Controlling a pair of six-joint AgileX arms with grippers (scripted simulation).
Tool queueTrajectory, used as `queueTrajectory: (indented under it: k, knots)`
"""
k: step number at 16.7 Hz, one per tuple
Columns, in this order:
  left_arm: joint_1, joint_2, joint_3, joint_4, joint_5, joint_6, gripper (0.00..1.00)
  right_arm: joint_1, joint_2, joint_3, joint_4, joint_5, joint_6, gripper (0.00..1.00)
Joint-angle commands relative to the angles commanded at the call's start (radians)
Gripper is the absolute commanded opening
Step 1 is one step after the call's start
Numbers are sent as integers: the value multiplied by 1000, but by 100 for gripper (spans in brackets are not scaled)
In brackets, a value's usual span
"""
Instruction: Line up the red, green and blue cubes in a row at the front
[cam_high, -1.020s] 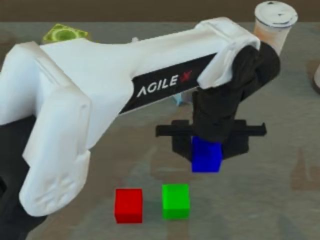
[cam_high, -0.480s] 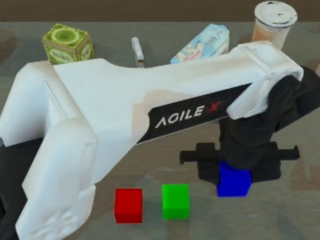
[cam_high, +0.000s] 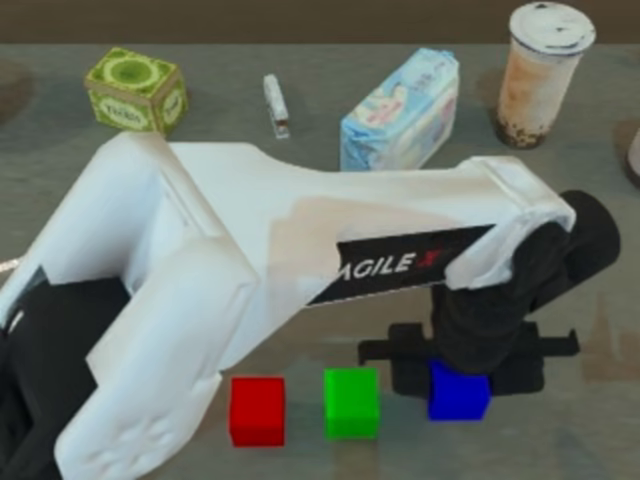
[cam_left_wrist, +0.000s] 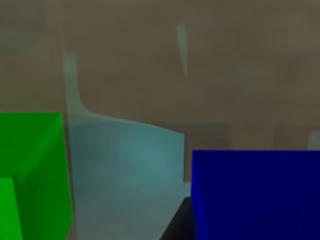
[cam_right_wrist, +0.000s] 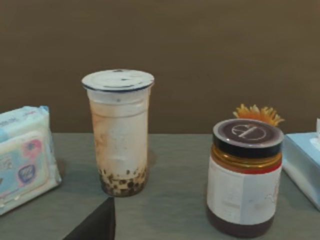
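Left gripper (cam_high: 462, 372) is clamped on the blue cube (cam_high: 458, 391) at the table's front, just right of the green cube (cam_high: 351, 402) and red cube (cam_high: 257, 410); small, rigid, glossy, probably slippery, best pinched on opposite flat faces. Right gripper is out of sight in the top view

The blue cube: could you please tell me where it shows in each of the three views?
Top view: blue cube at the front, right of the green cube, under the left gripper.
Left wrist view: blue cube close up, green cube alongside.
Right wrist view: not in it.
Shared landmark: the green cube.
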Motion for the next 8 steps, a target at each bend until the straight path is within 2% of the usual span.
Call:
queueTrajectory:
  k: [5, 8]
  knots:
    - [0, 7, -25, 27, -1, -1, 0, 0, 0, 0, 0, 0, 0, 100]
    - [0, 7, -25, 27, -1, -1, 23, 0, 0, 0, 0, 0, 0, 100]
